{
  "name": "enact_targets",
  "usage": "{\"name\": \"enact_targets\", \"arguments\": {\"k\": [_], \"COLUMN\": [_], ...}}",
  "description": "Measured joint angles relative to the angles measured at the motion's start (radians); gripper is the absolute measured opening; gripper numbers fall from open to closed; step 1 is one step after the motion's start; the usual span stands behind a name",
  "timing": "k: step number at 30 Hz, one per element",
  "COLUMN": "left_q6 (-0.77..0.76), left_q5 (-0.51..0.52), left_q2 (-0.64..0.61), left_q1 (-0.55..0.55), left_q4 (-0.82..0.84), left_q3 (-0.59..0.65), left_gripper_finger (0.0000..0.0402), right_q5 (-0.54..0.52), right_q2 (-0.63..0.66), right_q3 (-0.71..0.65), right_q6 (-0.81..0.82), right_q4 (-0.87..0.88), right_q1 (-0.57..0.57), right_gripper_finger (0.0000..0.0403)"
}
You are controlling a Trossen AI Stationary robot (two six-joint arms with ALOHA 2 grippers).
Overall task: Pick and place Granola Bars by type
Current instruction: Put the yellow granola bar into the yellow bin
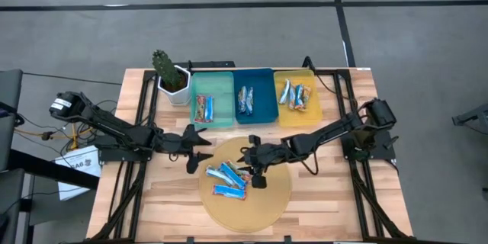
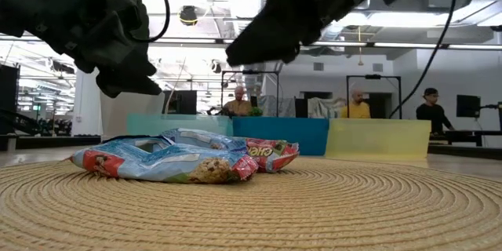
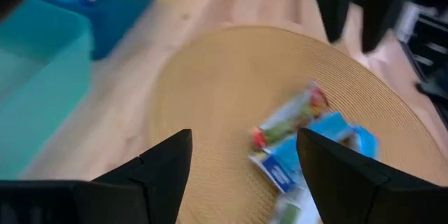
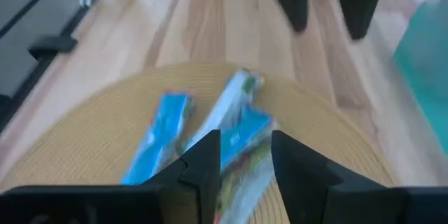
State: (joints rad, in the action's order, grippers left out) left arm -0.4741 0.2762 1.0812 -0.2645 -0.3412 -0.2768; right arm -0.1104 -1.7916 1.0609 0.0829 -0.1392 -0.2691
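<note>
Several granola bars, mostly blue-white, lie in a loose heap on a round woven mat; in the low view the heap rests flat on the mat. My right gripper hangs mostly closed just above the heap, its fingers slanting down over the bars, clear of them in the low view. My left gripper is moving, open, beside the mat's left rim, above the table. More bars lie in the teal tray, the blue tray and the yellow tray.
The three trays stand side by side along the far edge. A cactus in a white pot stands left of the teal tray. Bare wood lies between trays and mat. People sit at desks in the room beyond.
</note>
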Motion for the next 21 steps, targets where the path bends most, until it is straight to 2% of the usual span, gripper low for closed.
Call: {"name": "enact_targets", "arguments": {"k": [6,9,14,21], "left_q6": [0.028,0.042,0.049,0.126], "left_q5": [-0.134,-0.167,-0.163,-0.101], "left_q2": [0.000,0.000,0.000,0.000], "left_q1": [-0.040,-0.074,-0.133,-0.169], "left_q4": [-0.004,0.043,0.151,0.164], "left_q3": [0.000,-0.001,-0.001,-0.001], "left_gripper_finger": [0.0249,0.0249,0.0249,0.0249], "right_q5": [-0.035,-0.036,-0.037,-0.038], "right_q2": [0.047,0.071,0.071,0.071], "right_q3": [0.021,0.015,0.012,0.012], "right_q6": [-0.038,-0.038,-0.038,-0.038], "right_q4": [0.095,0.112,0.156,0.157], "right_q1": [-0.006,-0.005,-0.005,-0.003], "right_gripper_finger": [0.0118,0.0118,0.0118,0.0118]}}
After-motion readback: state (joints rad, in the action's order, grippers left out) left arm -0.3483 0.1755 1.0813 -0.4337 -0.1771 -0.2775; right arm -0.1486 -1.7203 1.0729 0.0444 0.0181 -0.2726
